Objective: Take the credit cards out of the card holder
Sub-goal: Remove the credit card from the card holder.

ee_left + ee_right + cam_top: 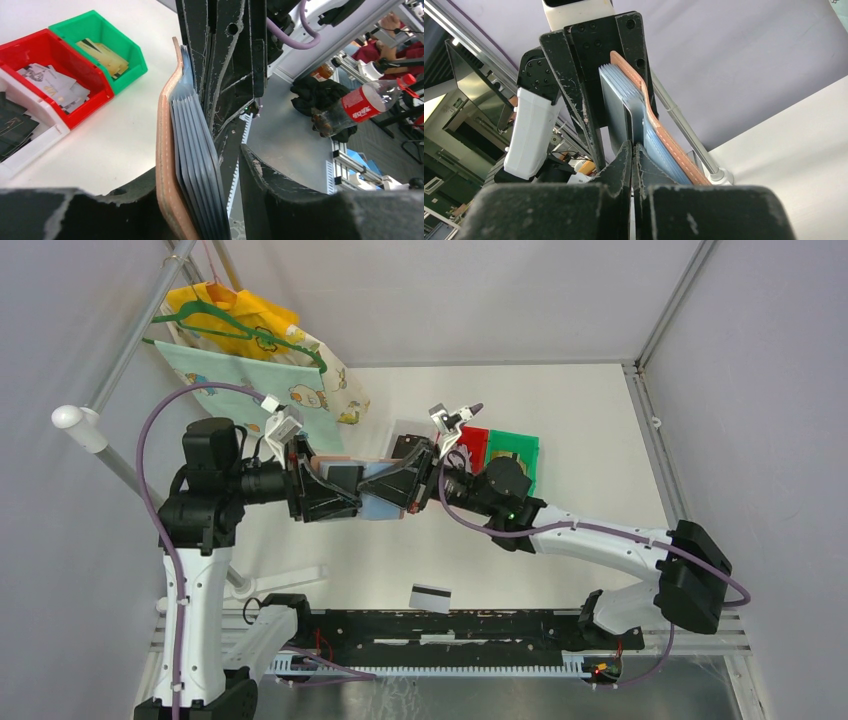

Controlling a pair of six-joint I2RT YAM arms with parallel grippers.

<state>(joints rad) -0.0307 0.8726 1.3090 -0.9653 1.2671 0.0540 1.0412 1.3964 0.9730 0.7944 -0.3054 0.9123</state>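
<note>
Nearest the arm bases, a white credit card point(428, 597) with a black stripe lies flat on the table point(600, 440), apart from everything else. Above mid-table the two arms meet tip to tip with the card holder point(378, 505) held in the air between them. The left gripper point(345, 495) stands partly open around the holder's one end, its fingers point(300, 200) on either side of the tan stitched cover and the fanned pale-blue pockets. The right gripper point(405, 485) comes from the opposite end, its fingers point(616, 170) pressed together on a thin grey leaf among those pockets (whether that leaf is a card or a pocket sleeve, I cannot tell). Beyond the grippers stand a red bin point(473, 443) and a green bin point(515, 455) side by side, both holding cards. Farthest back on the left, children's clothes point(250, 380) hang from a green hanger point(225, 325).
</note>
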